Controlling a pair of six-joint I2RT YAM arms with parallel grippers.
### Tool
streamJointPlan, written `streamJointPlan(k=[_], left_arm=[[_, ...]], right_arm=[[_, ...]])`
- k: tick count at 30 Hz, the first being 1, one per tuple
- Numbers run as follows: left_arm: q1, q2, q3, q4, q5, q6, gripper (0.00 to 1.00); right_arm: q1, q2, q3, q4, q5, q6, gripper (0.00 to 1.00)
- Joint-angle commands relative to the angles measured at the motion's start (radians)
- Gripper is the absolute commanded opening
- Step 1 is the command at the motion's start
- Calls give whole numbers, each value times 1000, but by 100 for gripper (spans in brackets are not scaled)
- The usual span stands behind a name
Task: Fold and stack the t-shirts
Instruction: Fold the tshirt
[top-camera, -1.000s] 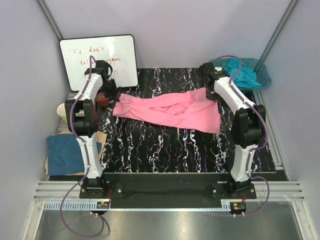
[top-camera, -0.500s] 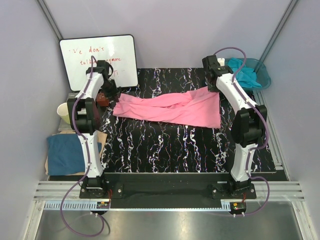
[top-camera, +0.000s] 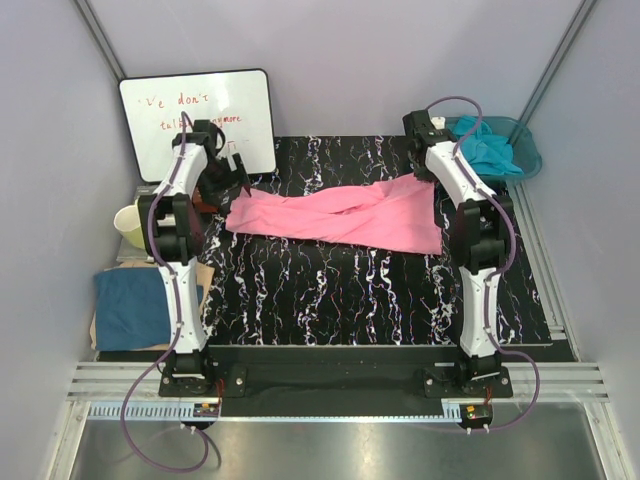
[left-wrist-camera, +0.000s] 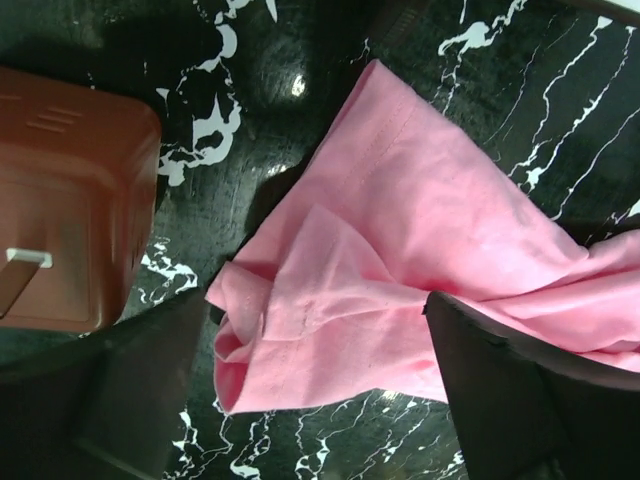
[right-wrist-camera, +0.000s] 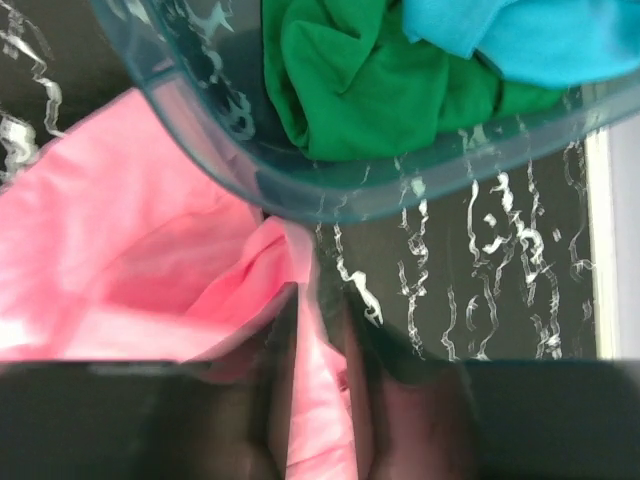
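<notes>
pink t-shirt (top-camera: 340, 215) spread | left claw (left-wrist-camera: 315, 310) wide open, brown box (left-wrist-camera: 70, 200) beside | right claw (right-wrist-camera: 318, 300) slightly open over its edge, basin (right-wrist-camera: 300, 190) near

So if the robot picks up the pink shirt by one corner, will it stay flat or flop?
Probably floppy: the pink t-shirt lies in soft wrinkles and folds on the table, so it would likely droop from wherever it's held. It looks thin and light, so lifting should be easy. Pushed, it would probably bunch up rather than slide flat.
</notes>
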Motion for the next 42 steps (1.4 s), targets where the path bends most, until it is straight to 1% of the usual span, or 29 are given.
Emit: streamJointPlan(k=[1, 2, 3, 6, 10, 12, 13, 14, 15, 16, 17, 18, 19, 22, 26, 29, 33, 38, 41, 42], left_arm=[[6, -86, -8, 7, 46, 26, 99], [6, -108, -20, 25, 58, 34, 99], [4, -152, -49, 37, 68, 40, 99], [1, -227, -94, 74, 103, 66, 99], [-20, -264, -137, 125, 138, 76, 99], [-42, -240, -131, 130, 143, 76, 99], [-48, -228, -114, 133, 141, 79, 97], [-56, -199, -102, 133, 141, 82, 77], [-71, -182, -86, 133, 134, 88, 24], [-77, -165, -56, 125, 123, 85, 0], [-83, -133, -43, 123, 112, 83, 0], [-95, -113, -27, 117, 95, 86, 0], [-102, -93, 18, 95, 85, 86, 0], [-120, -11, 82, 55, 71, 85, 0], [-142, 55, 105, 38, 42, 94, 0], [-146, 84, 119, 13, 39, 94, 0], [-146, 119, 121, -27, 29, 88, 0], [-151, 121, 64, -94, 11, 103, 0], [-152, 112, 1, -134, 28, 99, 0], [-152, 105, -43, -153, 43, 93, 0]], right_arm=[[-9, 35, 80, -26, 26, -1, 48], [-10, 29, 75, -27, 26, 6, 58], [-9, 6, 69, -29, 23, 9, 80], [-10, -60, 34, -34, 20, 35, 100], [-9, -178, -70, -34, -43, 93, 100], [-7, -246, -113, -31, -103, 106, 100], [-6, -262, -159, -32, -167, 127, 100], [-4, -290, -185, -29, -206, 135, 97], [-1, -301, -211, -18, -262, 141, 90], [4, -313, -274, -8, -299, 153, 62], [13, -330, -306, 6, -333, 156, 22], [22, -335, -334, 21, -348, 170, 0], [30, -336, -378, 28, -365, 186, 0], [59, -303, -416, 29, -415, 198, 0], [83, -220, -420, 16, -445, 199, 0], [83, -154, -387, -3, -456, 195, 0], [83, -66, -301, -46, -453, 180, 0], [86, 38, -198, -87, -438, 144, 0], [86, 89, -123, -103, -424, 118, 0], [88, 102, -79, -107, -416, 101, 0]])
